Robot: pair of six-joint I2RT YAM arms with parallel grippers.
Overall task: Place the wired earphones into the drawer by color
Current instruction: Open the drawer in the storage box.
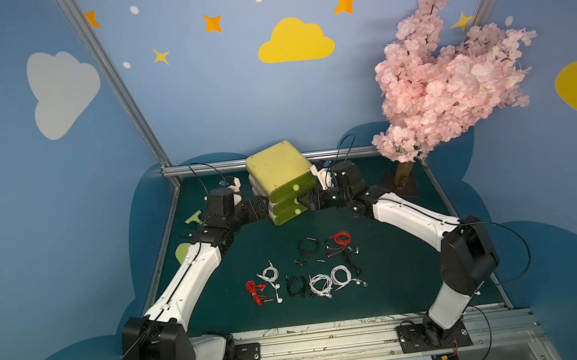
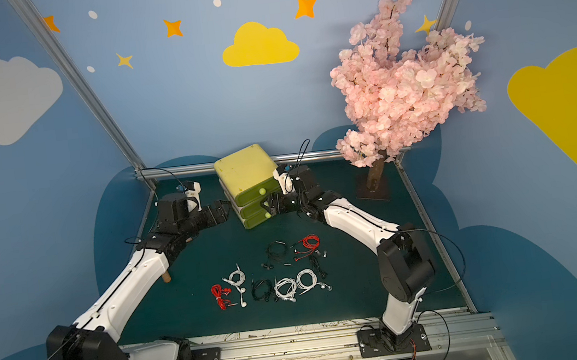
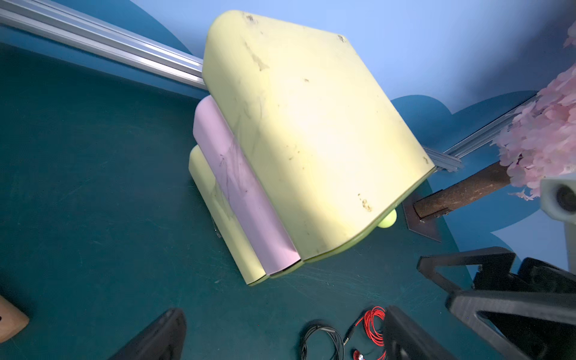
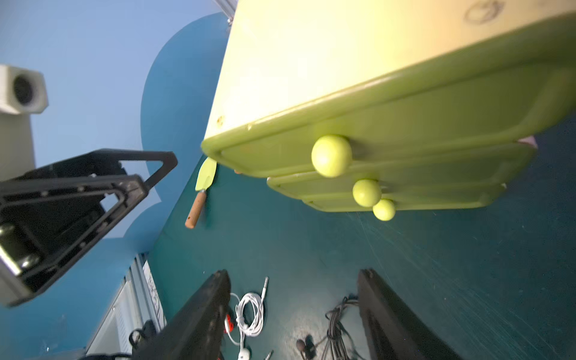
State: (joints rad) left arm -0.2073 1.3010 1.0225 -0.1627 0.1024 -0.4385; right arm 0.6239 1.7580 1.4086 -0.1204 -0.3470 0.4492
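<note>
Nearest the lens, across the bottom of both top views, runs the aluminium rail [image 1: 320, 343] that carries the two arm bases. Just above it in the frame, on the dark green mat [image 1: 409, 278], the wired earphones [image 2: 285, 287] lie loose at lower centre, none of them in a drawer. From left to right, the front row has the left red bundle [image 1: 255, 292], the left white bundle [image 1: 271, 276], the front black bundle [image 1: 297, 285], the middle white coil [image 1: 320, 283] and the right white coil [image 1: 342, 275]. Behind them are the rear black bundle [image 1: 308, 249], the rear red coil [image 1: 340, 239] and, just below that, the right black bundle [image 1: 350, 260]. Higher in the frame, left of centre, the left gripper [image 1: 257, 206] hangs near the flank of the drawer unit [image 1: 276, 165], with its jaws spread wide and empty. The yellow-green unit stands at centre with all three drawers pushed in. The right gripper [image 1: 305, 201] sits at the drawer fronts and covers the middle knob in the top views. In the right wrist view its fingers [image 4: 215, 305] stand apart with nothing between them, and the top knob [image 4: 331, 155] and the two under it lie ahead, ungripped. A pink blossom tree [image 1: 452, 73] fills the upper right.
</note>
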